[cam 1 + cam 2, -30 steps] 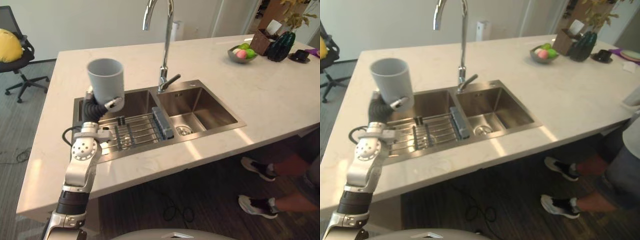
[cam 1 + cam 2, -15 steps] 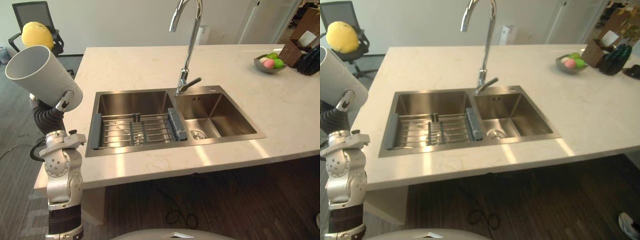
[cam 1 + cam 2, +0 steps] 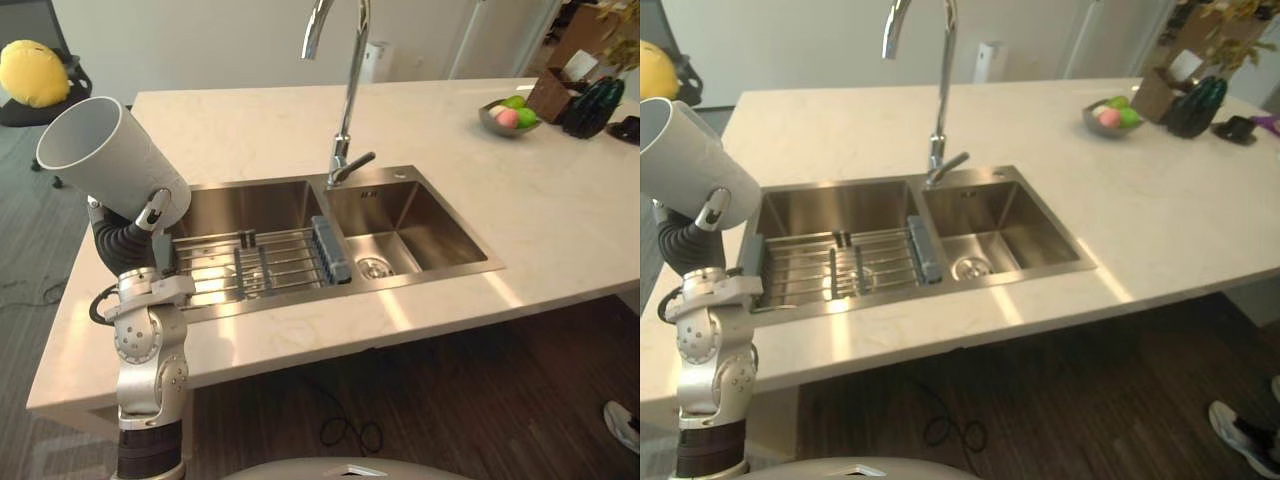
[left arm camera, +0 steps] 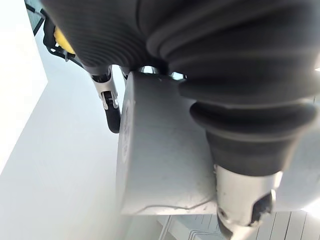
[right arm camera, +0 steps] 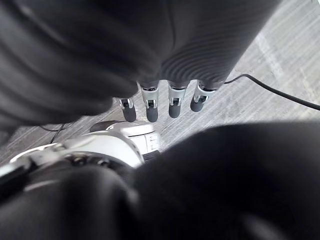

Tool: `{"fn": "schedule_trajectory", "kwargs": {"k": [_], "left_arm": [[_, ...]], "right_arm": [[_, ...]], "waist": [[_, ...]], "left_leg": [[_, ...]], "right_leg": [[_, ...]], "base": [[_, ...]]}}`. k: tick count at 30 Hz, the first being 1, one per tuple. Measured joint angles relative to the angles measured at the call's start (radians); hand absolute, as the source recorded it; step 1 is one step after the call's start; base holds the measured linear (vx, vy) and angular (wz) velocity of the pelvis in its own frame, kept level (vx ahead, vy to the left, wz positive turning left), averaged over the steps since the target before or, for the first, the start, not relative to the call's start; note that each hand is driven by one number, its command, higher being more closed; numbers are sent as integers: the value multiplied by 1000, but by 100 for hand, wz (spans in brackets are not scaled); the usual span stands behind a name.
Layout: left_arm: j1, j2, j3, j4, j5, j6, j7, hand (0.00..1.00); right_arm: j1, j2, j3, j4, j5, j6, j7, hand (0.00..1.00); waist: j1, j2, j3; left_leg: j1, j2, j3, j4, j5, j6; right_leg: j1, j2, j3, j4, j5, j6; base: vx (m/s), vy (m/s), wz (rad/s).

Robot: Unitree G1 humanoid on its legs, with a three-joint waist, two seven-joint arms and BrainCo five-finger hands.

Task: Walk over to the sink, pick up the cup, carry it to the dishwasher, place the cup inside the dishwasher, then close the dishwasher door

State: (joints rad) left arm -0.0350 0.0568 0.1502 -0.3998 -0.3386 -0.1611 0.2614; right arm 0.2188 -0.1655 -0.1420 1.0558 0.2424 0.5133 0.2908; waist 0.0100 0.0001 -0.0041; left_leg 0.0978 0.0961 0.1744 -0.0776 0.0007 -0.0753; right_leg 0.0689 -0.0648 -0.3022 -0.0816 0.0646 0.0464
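A pale grey cup (image 3: 112, 160) is held up in the air at the counter's left end, tilted so its mouth faces up and to the left. My left hand (image 3: 151, 214) is shut on the cup's lower part, with the thumb lying along its side. From the left wrist, the cup (image 4: 160, 160) fills the space between the thumb (image 4: 244, 202) and one finger (image 4: 111, 106). My right hand (image 5: 150, 106) hangs over the striped floor, fingers relaxed and holding nothing.
A steel double sink (image 3: 400, 215) is set in the pale stone counter (image 3: 560, 200), with a wire rack (image 3: 260, 265) in its left basin and a tall faucet (image 3: 345, 90). A fruit bowl (image 3: 505, 115) stands far right. A person's shoe (image 3: 1245, 435) rests on the floor.
The view has swung about as the camera moved. Upright over the sink's left rim a second ago, the cup now leans left in the same grip. The person's legs have left the view.
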Motion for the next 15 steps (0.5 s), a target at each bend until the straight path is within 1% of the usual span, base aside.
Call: {"fn": "schedule_trajectory", "kwargs": {"k": [1,2,3,5,6,7,8,9,10,11,12,13,14,15], "left_arm": [[0,0,11,0,7,0,12,100],[0,0,22,0,12,0,19,100],[0,0,39,0,21,0,28,100],[4,0,59,1,31,3,41,100],[18,0,81,1,41,4,42,100],[40,0,103,-3,57,13,40,100],[57,0,116,-7,66,17,36,100],[96,0,146,-22,79,22,34,100],[125,0,174,-23,90,22,35,100],[142,1,192,-24,90,22,35,100],[186,1,238,-29,88,22,37,100],[209,3,272,-29,86,22,38,100],[216,5,286,-29,85,22,37,100],[215,2,295,-40,76,23,34,100]], "right_arm": [[-7,-6,0,11,-20,-7,5,0],[-14,-9,0,22,-41,-7,11,0],[-22,-8,0,27,-81,-7,14,0],[-33,-8,1,31,-126,-9,16,0],[-42,-9,6,39,-145,-9,18,0],[-49,-13,13,49,-171,-9,25,0],[-52,-16,16,55,-174,-9,31,0],[-62,-20,23,61,-184,-8,37,0],[-67,-29,24,63,-193,-10,43,0],[-69,-36,28,65,-193,-10,51,0],[-81,-51,43,66,-212,-13,65,0],[-98,-59,42,62,-223,-18,75,0],[-100,-56,38,65,-237,-19,79,0],[-116,-51,6,108,-257,-18,84,0]], "waist": [[3,9,-4],[12,13,-5],[18,14,-4],[22,13,1],[27,11,10],[39,24,27],[47,26,30],[58,42,47],[78,57,61],[90,63,70],[107,77,87],[108,80,91],[111,74,94],[108,39,99]], "left_leg": [[-8,-3,-14,0,3,2],[-11,-4,-22,3,4,3],[-23,-5,-41,30,-1,6],[-47,-11,-82,76,-8,11],[-66,-20,-124,118,-11,14],[-93,-31,-173,166,-21,17],[-107,-33,-197,188,-26,16],[-136,-39,-254,223,-30,13],[-159,-42,-298,231,-29,8],[-167,-45,-315,225,-25,2],[-176,-44,-320,204,-22,-2],[-186,-44,-307,179,-28,8],[-193,-45,-263,153,-52,58],[-220,-43,-112,205,-62,137]], "right_leg": [[1,-2,-14,0,-1,2],[2,-3,-21,0,-2,2],[8,-5,-42,0,-2,2],[26,-9,-76,0,-3,3],[50,-19,-113,0,-13,6],[78,-21,-154,1,-24,3],[88,-23,-176,0,-34,0],[104,-21,-225,0,-54,-12],[110,-11,-265,-6,-58,-17],[110,-7,-277,-6,-59,-19],[119,4,-314,-3,-60,-21],[121,5,-346,1,-58,-22],[122,-5,-375,0,-56,-40],[118,-56,-472,1,-56,-55]], "base": [[6,4,25],[15,-6,37],[18,-10,43],[-20,-26,64],[-147,-44,100],[-168,-45,108],[-231,-22,122],[-247,-13,134],[-276,-10,131],[-279,-18,112],[-220,-45,98],[-161,-78,132],[-61,-57,176],[32,12,197]]}}
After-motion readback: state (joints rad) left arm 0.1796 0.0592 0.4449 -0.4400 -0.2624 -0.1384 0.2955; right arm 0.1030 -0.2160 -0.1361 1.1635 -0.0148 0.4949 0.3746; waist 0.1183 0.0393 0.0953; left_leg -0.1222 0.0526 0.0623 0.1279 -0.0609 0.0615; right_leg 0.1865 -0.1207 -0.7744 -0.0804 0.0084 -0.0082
